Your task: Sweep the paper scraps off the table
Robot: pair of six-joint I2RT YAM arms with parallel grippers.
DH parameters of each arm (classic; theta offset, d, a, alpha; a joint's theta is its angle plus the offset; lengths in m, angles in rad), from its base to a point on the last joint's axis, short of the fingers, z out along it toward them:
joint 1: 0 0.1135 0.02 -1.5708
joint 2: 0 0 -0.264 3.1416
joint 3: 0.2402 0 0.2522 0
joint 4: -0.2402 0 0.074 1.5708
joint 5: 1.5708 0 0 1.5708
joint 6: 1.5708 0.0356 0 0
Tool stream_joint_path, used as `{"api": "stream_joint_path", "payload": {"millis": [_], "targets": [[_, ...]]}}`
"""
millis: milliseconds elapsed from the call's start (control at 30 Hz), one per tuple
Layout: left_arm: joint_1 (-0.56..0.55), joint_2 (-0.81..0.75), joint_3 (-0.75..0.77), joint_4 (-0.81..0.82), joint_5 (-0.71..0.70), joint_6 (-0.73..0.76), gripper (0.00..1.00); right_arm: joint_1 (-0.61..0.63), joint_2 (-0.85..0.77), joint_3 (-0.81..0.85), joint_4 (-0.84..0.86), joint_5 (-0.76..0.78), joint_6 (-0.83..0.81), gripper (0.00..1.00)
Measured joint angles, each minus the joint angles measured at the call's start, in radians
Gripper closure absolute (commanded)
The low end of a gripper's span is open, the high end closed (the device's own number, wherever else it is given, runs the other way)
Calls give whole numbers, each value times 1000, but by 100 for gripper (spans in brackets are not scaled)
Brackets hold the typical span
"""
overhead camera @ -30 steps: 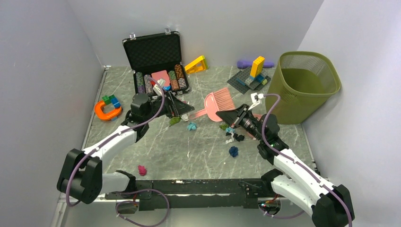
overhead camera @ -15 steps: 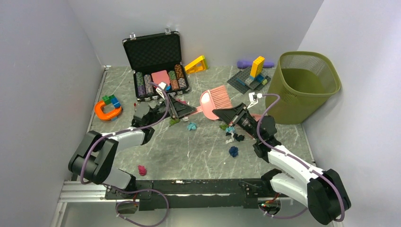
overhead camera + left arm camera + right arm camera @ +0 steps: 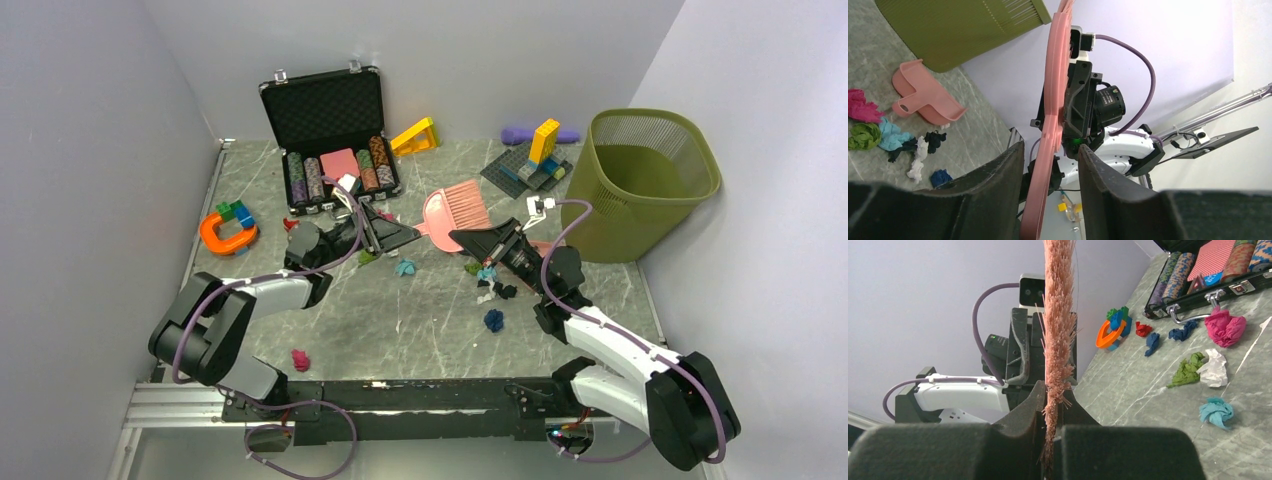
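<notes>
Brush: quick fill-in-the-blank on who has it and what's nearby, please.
1. The right gripper pinches the brush by its ____.
2. The left gripper has open fingers flanking the brush's ____.
3. The dustpan lies on the table beside the ____ wastebasket.
Missing words: bristles; handle; green.

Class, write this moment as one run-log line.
left gripper: open around brush handle | right gripper: shut on bristles | paper scraps: unswept

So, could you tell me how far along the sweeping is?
Nothing looks swept: scraps lie scattered on the table. In hand: the right gripper pinches the brush by its bristles, its handle between the left gripper fingers. Left: all the sweeping; the dustpan lies unused.
</notes>
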Motion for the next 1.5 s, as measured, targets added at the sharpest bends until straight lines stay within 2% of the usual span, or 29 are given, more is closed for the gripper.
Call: {"api": "stream_joint_path", "payload": {"millis": [267,467,500,533,567,600,633,667,700,733,767,800,867,967,1067,1133,1233,1333,1500], "targets": [[0,8,0,3,0,-8,76,0,-8,-18,-3,19,-10,100],[-2,11,10,-15,0,-5,79,0,-19,-18,-5,24,-18,100],[-2,11,13,-21,0,-2,82,0,-19,-18,-6,25,-18,100],[-3,11,15,-26,0,-2,94,0,-19,-19,-6,26,-18,100],[-3,11,17,-29,0,-1,100,0,-19,-19,-7,27,-19,100],[-3,11,20,-28,2,2,100,0,-19,-19,-14,28,-19,95],[-5,11,24,-30,2,5,100,-1,-18,-20,-16,30,-18,78],[-5,11,27,-35,2,7,100,-3,-17,-20,-16,31,-18,51],[-5,10,29,-43,3,8,100,-3,-17,-20,-17,32,-19,27],[-4,6,30,-60,3,15,100,-3,-17,-20,-23,34,-20,10],[-1,-4,31,-92,4,32,100,-3,-18,-21,-33,36,-24,2],[3,-16,31,-124,7,49,100,-3,-25,-21,-52,38,-33,1],[26,-62,31,-240,10,111,100,-2,-62,-20,-123,50,-60,0],[83,-200,93,-655,-59,321,100,-2,-150,5,-311,98,-124,0],[106,-304,270,-1103,-264,547,100,-2,-206,94,-574,200,-208,0],[108,-359,369,-1309,-418,658,100,-2,-197,173,-753,306,-241,0],[110,-425,455,-1549,-620,763,100,-2,-117,290,-998,456,-235,0],[110,-437,504,-1747,-803,815,100,-6,37,428,-1248,573,-164,0],[111,-409,520,-1982,-1024,824,100,-12,286,644,-1558,660,-30,2]]}}
